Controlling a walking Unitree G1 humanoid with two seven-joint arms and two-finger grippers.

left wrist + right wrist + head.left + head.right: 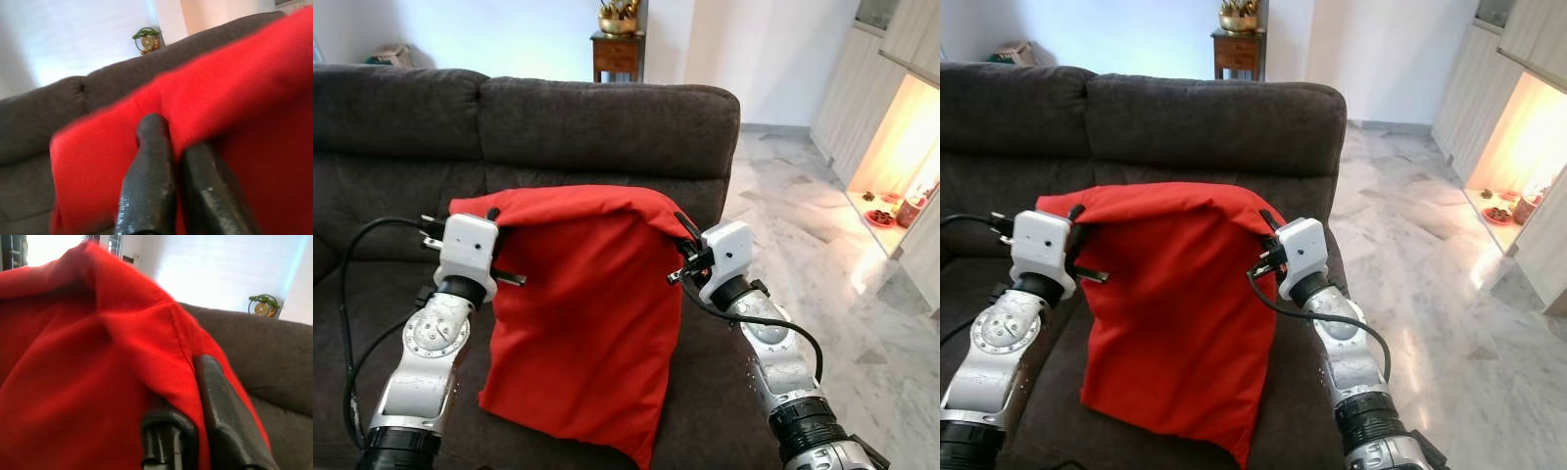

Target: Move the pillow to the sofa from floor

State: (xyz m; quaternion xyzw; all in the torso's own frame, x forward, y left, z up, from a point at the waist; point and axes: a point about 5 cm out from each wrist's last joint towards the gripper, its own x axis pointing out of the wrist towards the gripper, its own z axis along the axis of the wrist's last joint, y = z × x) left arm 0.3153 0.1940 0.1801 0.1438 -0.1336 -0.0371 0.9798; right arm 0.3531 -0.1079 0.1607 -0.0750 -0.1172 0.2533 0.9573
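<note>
- One red pillow (576, 323) hangs above the dark sofa (607, 127) seat, held at its two top corners.
- Left pincer (492, 217) clamps one corner.
- Right pincer (686, 232) clamps the other.

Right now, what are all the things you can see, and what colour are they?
pillow: one, red, held up by its top corners over the sofa seat
sofa: one, dark grey, right in front
side table: one, brown wood, by the wall behind the sofa
gold ornament: one, on the side table
floor: pale marble, right of the sofa
lit shelf: one, warm glow, far right, small items on it
left gripper: black fingers shut on the pillow's left corner
right gripper: black fingers shut on the pillow's right corner
</note>
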